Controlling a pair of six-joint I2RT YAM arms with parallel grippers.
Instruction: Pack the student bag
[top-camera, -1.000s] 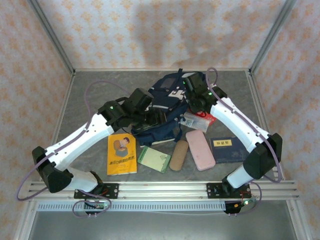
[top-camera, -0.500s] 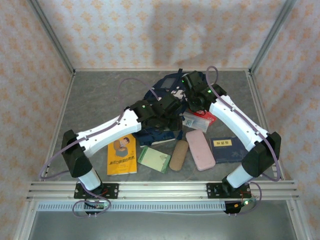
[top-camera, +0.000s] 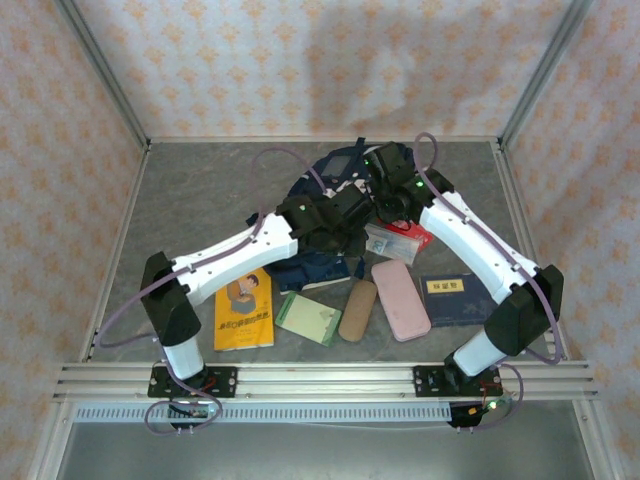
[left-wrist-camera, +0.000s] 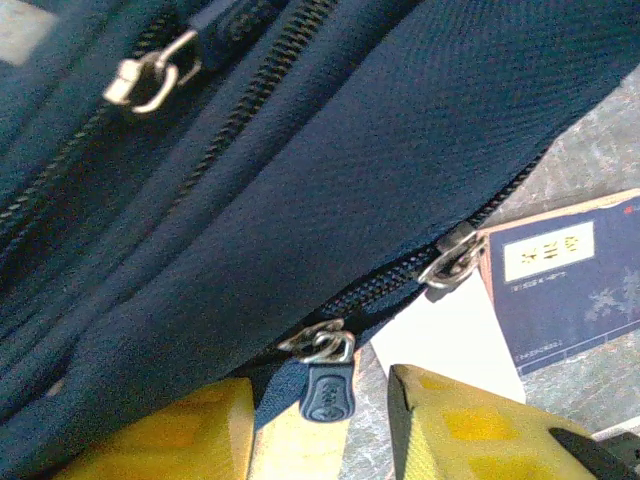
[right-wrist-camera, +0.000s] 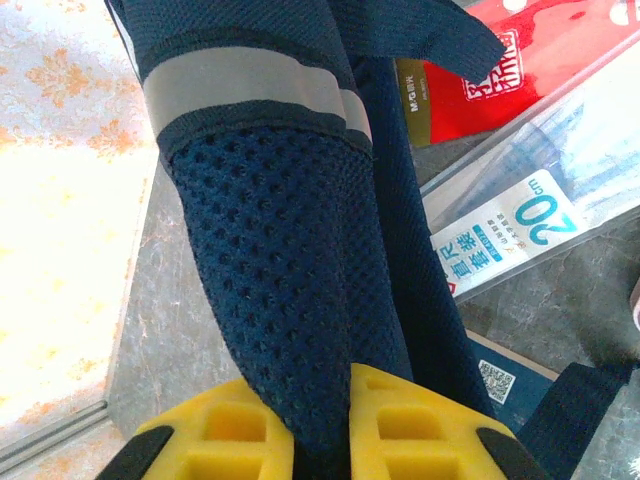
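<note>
One bag (top-camera: 312, 268), navy, slumped under both my grippers; everything else is placed from it. Three zipper pulls (left-wrist-camera: 150, 80) on it. Left gripper (left-wrist-camera: 318, 405): fingers part-open, the lowest pull between them, not pinched. Right gripper (right-wrist-camera: 348, 400): clamped tight on the bag's mesh strap (right-wrist-camera: 290, 270). On the bag's near side, one each: yellow book (top-camera: 244, 309), green notebook (top-camera: 309, 318), tan case (top-camera: 357, 310), pink case (top-camera: 400, 299), navy book (top-camera: 455, 298). At its right edge: one ruler pack (right-wrist-camera: 540, 220), reads "20 cm"; one red pack (right-wrist-camera: 540, 50), label "M&G".
</note>
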